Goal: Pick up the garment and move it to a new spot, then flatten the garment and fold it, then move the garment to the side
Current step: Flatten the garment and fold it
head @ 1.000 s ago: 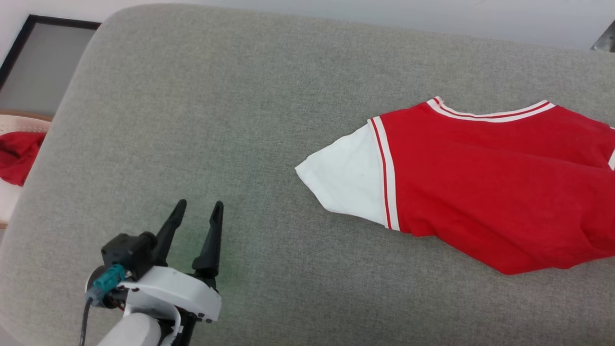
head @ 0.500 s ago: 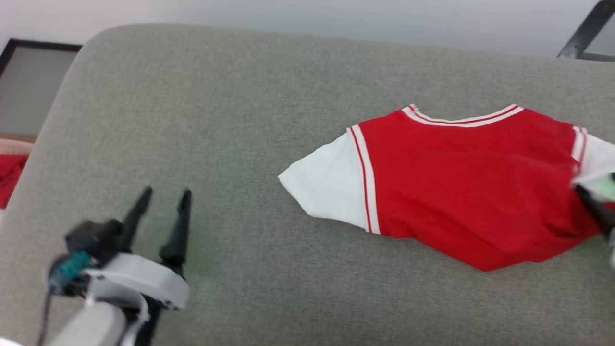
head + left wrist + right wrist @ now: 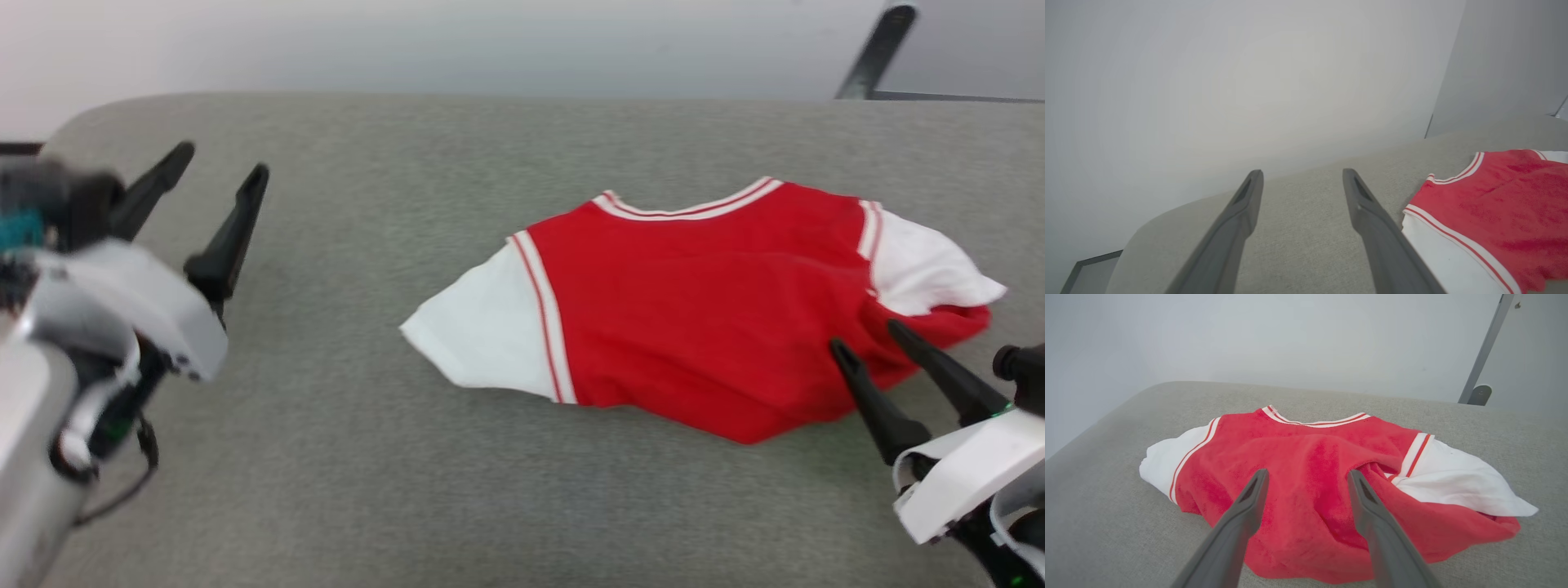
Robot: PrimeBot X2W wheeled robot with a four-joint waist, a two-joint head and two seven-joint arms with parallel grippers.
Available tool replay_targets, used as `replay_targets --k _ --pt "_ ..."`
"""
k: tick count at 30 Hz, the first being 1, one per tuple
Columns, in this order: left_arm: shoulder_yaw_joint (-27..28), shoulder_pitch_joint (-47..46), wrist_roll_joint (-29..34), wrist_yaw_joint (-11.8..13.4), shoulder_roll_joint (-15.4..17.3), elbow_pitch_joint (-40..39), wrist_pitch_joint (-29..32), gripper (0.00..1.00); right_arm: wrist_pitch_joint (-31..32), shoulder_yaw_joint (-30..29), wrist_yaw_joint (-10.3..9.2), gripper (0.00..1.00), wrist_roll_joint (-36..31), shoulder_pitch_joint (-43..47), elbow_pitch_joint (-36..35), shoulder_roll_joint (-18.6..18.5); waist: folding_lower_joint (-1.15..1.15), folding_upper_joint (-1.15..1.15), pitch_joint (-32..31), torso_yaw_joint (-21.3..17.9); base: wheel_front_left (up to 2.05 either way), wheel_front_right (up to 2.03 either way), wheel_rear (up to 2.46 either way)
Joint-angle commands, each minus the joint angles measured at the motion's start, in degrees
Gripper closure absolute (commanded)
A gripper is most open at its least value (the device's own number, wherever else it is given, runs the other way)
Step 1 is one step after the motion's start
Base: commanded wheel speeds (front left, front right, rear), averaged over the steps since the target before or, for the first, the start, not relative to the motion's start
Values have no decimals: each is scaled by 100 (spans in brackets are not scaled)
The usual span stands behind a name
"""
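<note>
The garment point(image 3: 694, 302), a red jersey T-shirt with white sleeves and red-white striped trim, lies rumpled on the grey cushioned surface point(image 3: 408, 490), collar toward the far edge. It also shows in the right wrist view as the garment point(image 3: 1306, 469) and at the right of the left wrist view as the garment point(image 3: 1486, 212). My right gripper point(image 3: 867, 335) stands open just above the garment's near right hem, with nothing between its fingers point(image 3: 1249, 506). Far to the left, my left gripper point(image 3: 222, 159) is open and raised, apart from the cloth, fingers point(image 3: 1372, 220) empty.
The grey surface's rounded far-left corner point(image 3: 90, 114) and far edge border a pale wall point(image 3: 408, 41). A dark metal leg point(image 3: 873, 49) stands behind at the right; it appears as the metal leg point(image 3: 1484, 355) in the right wrist view.
The head camera has swung, shifting the whole picture. My right gripper has come into view, open, off the garment's right side. The left gripper now stands higher in the picture.
</note>
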Motion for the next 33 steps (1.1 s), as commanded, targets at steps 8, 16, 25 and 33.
replay_targets --k 8,16,25,33 --pt "-662 -1534 -715 -990 -257 1317 1716 0 -430 -8 -4 0 -232 372 -374 499 0 0 134 -821 0 0 0" --pt "-1823 -2268 -1535 -1073 -102 2093 3540 0 -570 49 -4 0 -329 372 -477 616 0 0 533 -1314 0 0 0" --pt "-2556 -2650 -2400 -1071 13 2435 4284 0 -644 175 -4 0 -370 174 -563 652 0 0 904 -1593 0 0 0" --pt "-3036 -2701 -2796 -1071 -36 2436 4203 0 -644 116 -4 0 -392 143 -522 654 0 0 1013 -1638 0 0 0"
